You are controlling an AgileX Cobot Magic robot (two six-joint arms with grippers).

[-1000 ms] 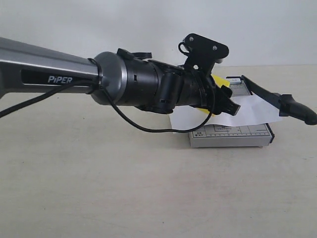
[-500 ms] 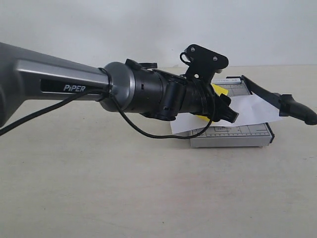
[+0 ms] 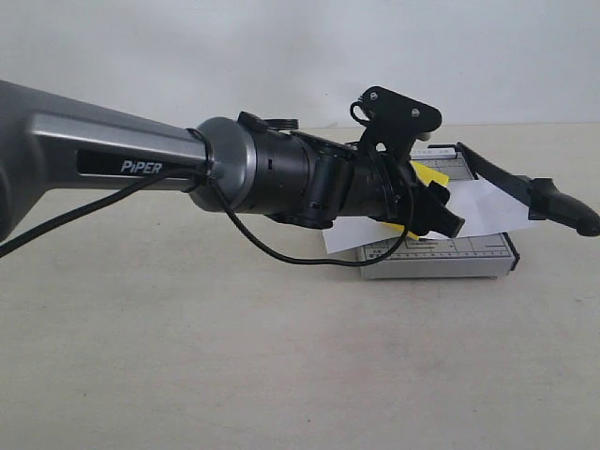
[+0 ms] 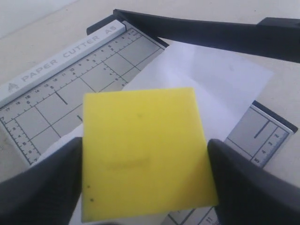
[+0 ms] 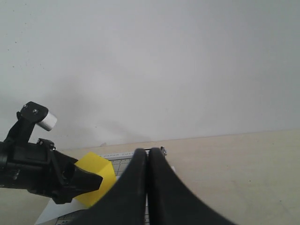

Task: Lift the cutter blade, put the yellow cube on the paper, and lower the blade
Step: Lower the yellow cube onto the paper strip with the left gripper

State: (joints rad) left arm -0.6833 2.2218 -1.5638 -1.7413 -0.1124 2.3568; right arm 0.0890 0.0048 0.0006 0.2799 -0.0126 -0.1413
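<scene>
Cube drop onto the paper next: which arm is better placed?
Left. The left jaws are shut on the yellow cube, held over the paper, with the cutter blade raised clear. The right jaws are shut on nothing and do not show in the exterior view.

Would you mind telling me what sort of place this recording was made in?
Probably a robot lab test bench: a beige tabletop against a plain white wall, a robot arm marked PIPER, and a paper cutter laid out for it.
</scene>
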